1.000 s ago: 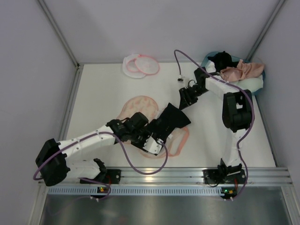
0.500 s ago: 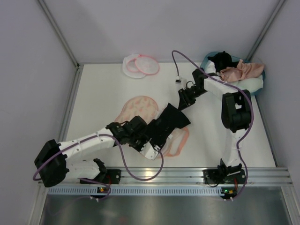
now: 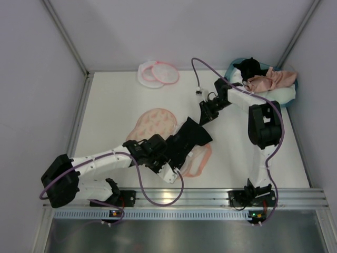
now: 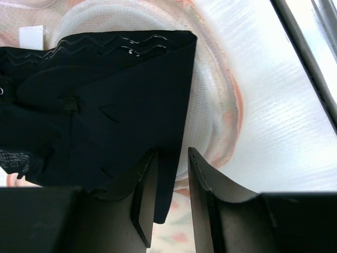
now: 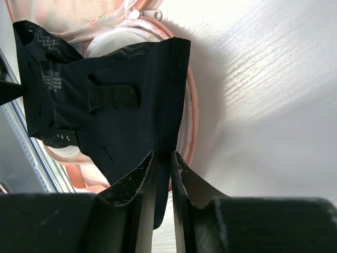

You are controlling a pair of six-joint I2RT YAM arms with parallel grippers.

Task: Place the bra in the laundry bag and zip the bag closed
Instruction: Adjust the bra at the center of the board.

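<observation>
Pink item: salmon-pink, bunched on top of the teal basket (image 3: 287, 95) at the far right corner of the table (image 3: 116, 100). Part of it spills over the rim, and neither gripper touches it.

Round item (image 3: 159, 73): white mesh with a pink rim. Its 2 round halves lie flat and overlapping at the table's far edge, left of centre, well apart from the bra and from both arms.

Bra: dark folded fabric in mid-table, spanning between the 2 grippers. It lies across the open laundry bag.

Open laundry bag: orange-printed and peanut-shaped with pink trim, flat on the table. 1 lobe shows to the left of the bra, the other at its near side.

Left gripper (image 4: 172, 153): at the near end of the bra. The fingers stand narrowly apart with a corner of the cloth between them and a sliver of light beside 1 finger — cannot tell whether it is clamped.

Right gripper (image 5: 162, 154): at the garment's far end. The fingers are pressed almost together on its seamed edge — pinching it.

Black item (image 3: 247, 67): in the teal basket, just left of the pink item.
</observation>
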